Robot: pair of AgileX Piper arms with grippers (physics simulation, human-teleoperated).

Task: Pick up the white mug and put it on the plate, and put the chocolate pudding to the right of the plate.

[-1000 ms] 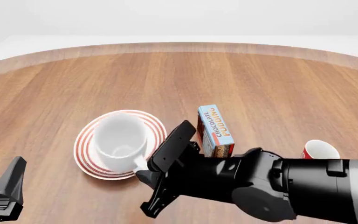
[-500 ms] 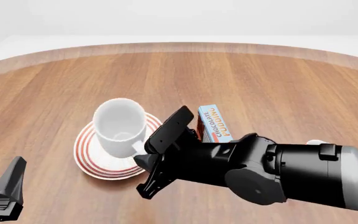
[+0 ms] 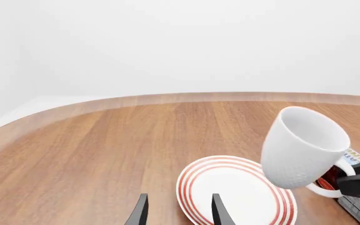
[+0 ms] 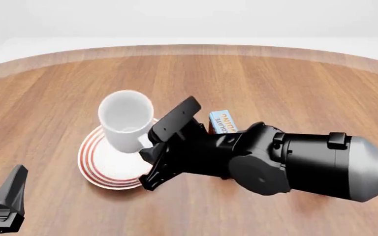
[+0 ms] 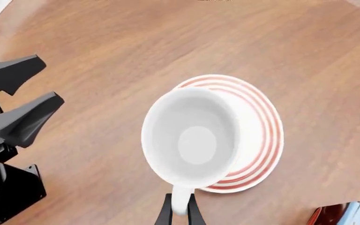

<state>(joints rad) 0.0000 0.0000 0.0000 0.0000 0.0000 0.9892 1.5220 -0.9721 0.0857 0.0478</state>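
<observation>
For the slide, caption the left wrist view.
Right gripper holds the white mug by its handle, tilted above the plate.

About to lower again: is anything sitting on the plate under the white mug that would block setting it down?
Nothing visible does. The white mug, held by its handle in the right gripper, hangs over the plate, whose visible face is bare.

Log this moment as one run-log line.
right gripper: shut on white mug handle | white mug: held tilted above plate, not touching it | left gripper: open, idle | chocolate pudding: right of plate
</observation>
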